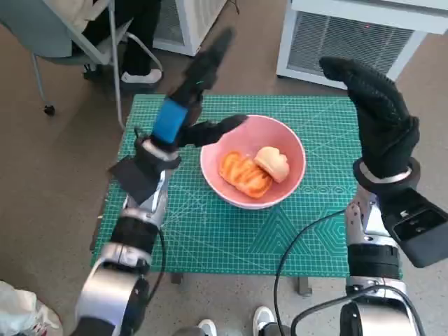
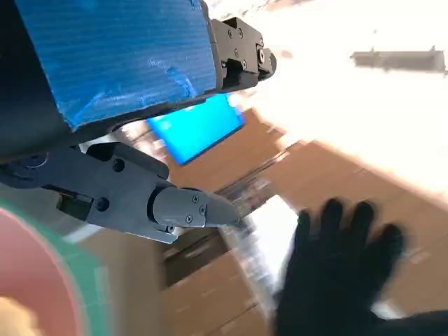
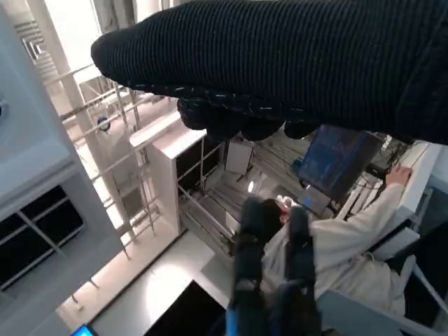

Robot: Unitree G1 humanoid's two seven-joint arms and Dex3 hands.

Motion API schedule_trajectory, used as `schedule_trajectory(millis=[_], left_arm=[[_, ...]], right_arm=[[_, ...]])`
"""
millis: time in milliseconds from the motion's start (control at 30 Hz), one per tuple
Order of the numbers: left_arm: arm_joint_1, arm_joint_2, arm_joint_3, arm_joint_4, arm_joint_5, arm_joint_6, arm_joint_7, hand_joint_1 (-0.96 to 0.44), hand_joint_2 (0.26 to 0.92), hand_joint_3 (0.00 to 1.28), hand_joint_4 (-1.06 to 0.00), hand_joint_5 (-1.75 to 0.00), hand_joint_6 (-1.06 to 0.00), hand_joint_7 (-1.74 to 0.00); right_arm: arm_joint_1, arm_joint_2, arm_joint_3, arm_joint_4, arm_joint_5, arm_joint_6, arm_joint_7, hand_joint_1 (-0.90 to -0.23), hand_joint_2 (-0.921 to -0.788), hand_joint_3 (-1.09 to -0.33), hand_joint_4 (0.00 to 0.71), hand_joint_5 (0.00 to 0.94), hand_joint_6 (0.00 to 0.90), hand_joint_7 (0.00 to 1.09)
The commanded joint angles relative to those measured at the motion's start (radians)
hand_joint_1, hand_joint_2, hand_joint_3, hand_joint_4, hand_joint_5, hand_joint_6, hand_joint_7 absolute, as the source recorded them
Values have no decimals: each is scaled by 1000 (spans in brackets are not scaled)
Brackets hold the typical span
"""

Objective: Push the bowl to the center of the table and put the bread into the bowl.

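The pink bowl [image 1: 294,150] stands near the middle of the green mat, and its rim [image 2: 31,276] shows in the left wrist view. Two pieces of bread lie in it: an orange ridged one [image 1: 243,175] and a pale bun [image 1: 273,162]. My left hand [image 1: 187,105] is raised above the bowl's left side, fingers stretched out and apart, holding nothing. Its thumb points over the bowl's rim. My right hand [image 1: 378,112] is lifted above the table's right part, clear of the bowl and empty. The left wrist view shows its gloved fingers [image 2: 336,280] spread.
The green cutting mat [image 1: 231,238] covers the small table. A chair [image 1: 77,42] and a person's legs [image 1: 136,42] are beyond the far left corner. White slatted units [image 1: 350,42] stand behind the table. A black cable [image 1: 294,259] loops by my right forearm.
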Motion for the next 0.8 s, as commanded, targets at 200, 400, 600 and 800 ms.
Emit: schedule_trajectory(millis=[200, 400, 600, 800], left_arm=[[108, -21, 21, -213, -98, 53, -22, -450, 921, 412, -38, -18, -151, -80], [131, -40, 33, -259, -139, 43, -35, -473, 921, 415, -54, -22, -167, -94], [138, -58, 52, -261, -77, -26, 26, -486, 921, 409, -87, -34, -199, -116], [144, -68, 58, -270, -34, -46, 81, -499, 921, 412, -128, -45, -227, -136]], right_arm=[[-13, 2, 14, -53, -52, 55, -59, -567, -921, -727, 254, 0, 203, 283], [-29, 10, 20, -50, -78, 60, -89, -563, -921, -733, 259, 2, 212, 287], [-45, 15, 21, -32, -92, 53, -105, -555, -921, -737, 264, 4, 221, 294], [-53, 19, 27, -24, -93, 46, -110, -546, -921, -740, 266, 4, 220, 295]])
